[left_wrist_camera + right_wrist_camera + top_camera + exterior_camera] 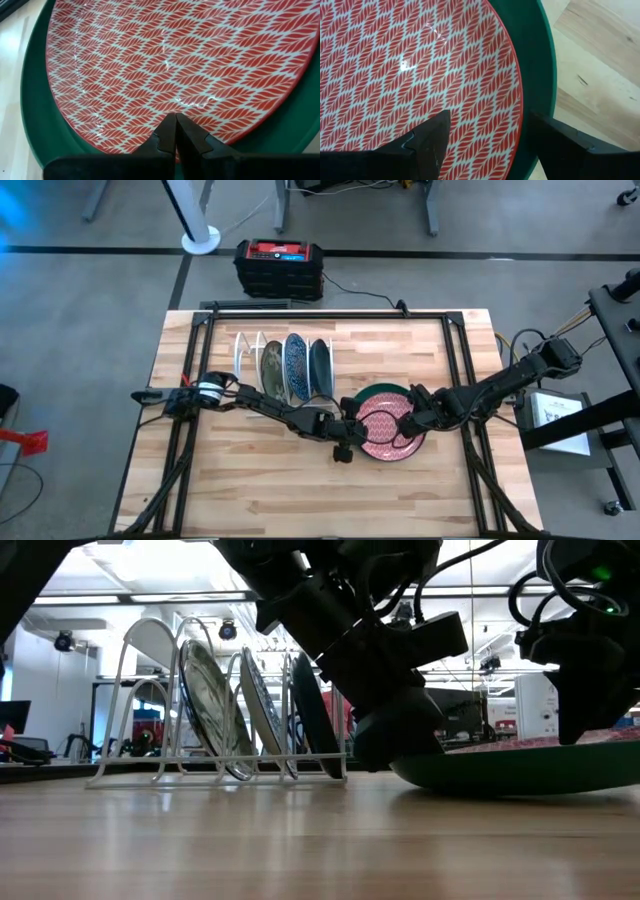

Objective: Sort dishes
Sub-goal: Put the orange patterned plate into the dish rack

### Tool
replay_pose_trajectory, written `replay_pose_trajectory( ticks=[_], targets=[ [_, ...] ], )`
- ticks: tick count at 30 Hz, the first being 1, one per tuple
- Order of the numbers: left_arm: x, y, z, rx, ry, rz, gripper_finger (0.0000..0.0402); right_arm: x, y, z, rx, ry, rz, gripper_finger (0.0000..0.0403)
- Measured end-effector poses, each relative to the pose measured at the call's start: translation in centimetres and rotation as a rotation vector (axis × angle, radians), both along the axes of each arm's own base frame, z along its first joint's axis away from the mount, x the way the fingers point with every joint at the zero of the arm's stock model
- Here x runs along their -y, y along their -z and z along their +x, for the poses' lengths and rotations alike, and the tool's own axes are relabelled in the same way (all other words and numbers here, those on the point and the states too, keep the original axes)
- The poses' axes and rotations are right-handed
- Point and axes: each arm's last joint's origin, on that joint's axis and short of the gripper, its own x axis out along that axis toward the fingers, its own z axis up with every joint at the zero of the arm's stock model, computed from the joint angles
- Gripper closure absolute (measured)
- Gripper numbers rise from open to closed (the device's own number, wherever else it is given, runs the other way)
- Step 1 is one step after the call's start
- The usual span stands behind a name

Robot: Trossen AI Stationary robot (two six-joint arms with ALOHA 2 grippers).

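Red plate (385,432): lies flat atop green plate (378,393), right of centre. Right gripper (487,142): wide, straddling the red rim at its right edge, nearer. Left gripper (175,131): pinched shut, empty, at the left rim.

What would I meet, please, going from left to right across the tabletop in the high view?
White wire rack → greyish-brown plate → blue speckled plate → dark plate → left gripper → red patterned plate → right gripper.
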Motion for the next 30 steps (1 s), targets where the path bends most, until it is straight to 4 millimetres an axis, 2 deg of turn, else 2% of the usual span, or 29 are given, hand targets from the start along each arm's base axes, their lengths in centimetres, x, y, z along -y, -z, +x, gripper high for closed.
replay_pose_trajectory(
  ticks=[20, 25, 30],
  targets=[
    [-0.2, 0.1, -0.1, -0.011, -0.013, -0.003, 0.0401, -0.6, 1.3, 1.7, 0.099, 0.004, 0.008, 0.0168],
    [-0.2, 0.2, -0.1, -0.011, -0.016, -0.005, 0.0401, -0.6, 0.9, 1.5, 0.141, 0.007, 0.008, 0.0166],
    [-0.3, 0.1, -0.1, -0.003, -0.018, -0.008, 0.0401, -0.6, 1.9, 0.8, 0.144, 0.058, 0.025, 0.0179]
  ],
)
